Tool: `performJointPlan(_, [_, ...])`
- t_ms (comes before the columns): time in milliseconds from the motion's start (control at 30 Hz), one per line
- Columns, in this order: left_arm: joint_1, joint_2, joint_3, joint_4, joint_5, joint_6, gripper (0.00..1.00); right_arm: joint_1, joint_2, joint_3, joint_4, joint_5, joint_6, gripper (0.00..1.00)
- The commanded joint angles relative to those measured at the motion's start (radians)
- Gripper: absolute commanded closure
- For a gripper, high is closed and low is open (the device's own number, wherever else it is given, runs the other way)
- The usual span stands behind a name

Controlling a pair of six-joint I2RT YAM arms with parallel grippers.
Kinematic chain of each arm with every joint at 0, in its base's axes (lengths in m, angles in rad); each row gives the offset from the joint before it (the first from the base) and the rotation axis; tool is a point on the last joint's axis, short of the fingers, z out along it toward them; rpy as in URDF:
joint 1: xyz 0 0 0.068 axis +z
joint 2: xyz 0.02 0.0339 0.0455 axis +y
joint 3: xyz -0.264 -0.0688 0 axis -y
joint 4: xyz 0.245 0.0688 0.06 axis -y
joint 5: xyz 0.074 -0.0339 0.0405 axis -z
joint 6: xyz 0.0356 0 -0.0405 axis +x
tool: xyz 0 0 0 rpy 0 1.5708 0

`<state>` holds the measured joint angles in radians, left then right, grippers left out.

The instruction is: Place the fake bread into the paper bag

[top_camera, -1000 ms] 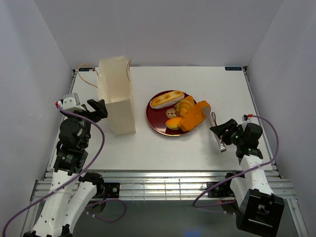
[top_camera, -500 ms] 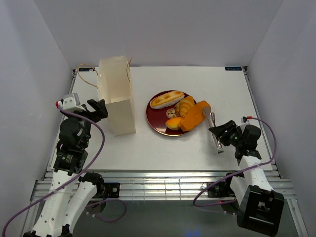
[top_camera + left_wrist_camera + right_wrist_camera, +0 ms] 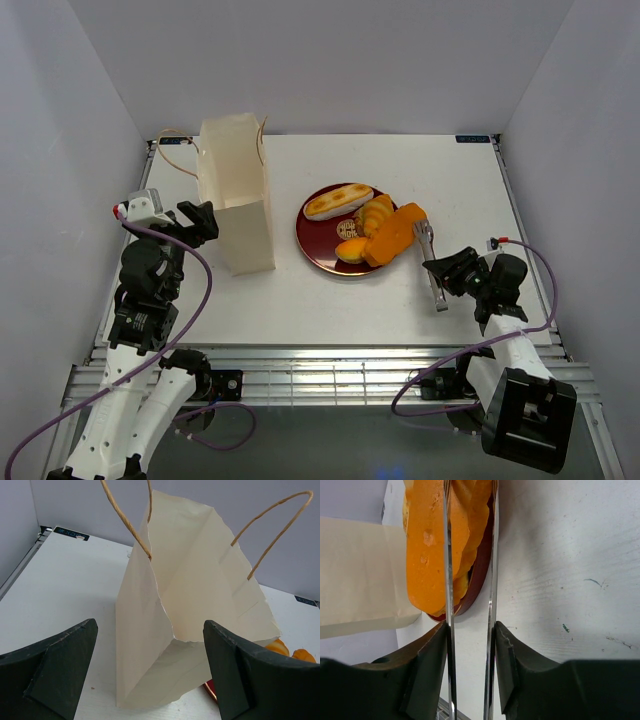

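- Your right gripper is clenched on the silver tongs; its fingers press the two blades from outside, and a gap shows between the blades
- In the top view the tongs point toward roughly 11 o'clock, with their tips right by the 3 o'clock end of the orange slab; you cannot tell whether they touch it
- From the right wrist, the slab sits beyond the fingers, mostly outside the left blade, with a strip of pastry showing between the blades
- The fake bread lies on the dark red plate: the long roll at 12 o'clock, the croissant near the centre, the bun at 6 o'clock
- The paper bag stands upright at the plate's 9 o'clock, mouth open
- Your left gripper is spread wide and holds nothing, just beside the bag at its 8 o'clock; the bag stands ahead of its fingers
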<state>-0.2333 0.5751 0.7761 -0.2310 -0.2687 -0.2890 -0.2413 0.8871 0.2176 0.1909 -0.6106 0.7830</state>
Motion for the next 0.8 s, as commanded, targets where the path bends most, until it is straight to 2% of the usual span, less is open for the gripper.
performJointPlan(0, [-0.003,0.0,-0.008,0.016,0.016,0.001,0.03,-0.003,0.004,0.009,0.079,-0.046,0.009,0.59])
performJointPlan(433, [-0.003,-0.004,-0.008,0.016,0.013,0.001,0.03,0.0,-0.013,0.068,0.047,-0.078,-0.011,0.78])
performJointPlan(767, [-0.003,-0.011,-0.008,0.015,0.006,0.001,0.03,0.025,-0.039,0.15,-0.004,-0.067,-0.03,0.8])
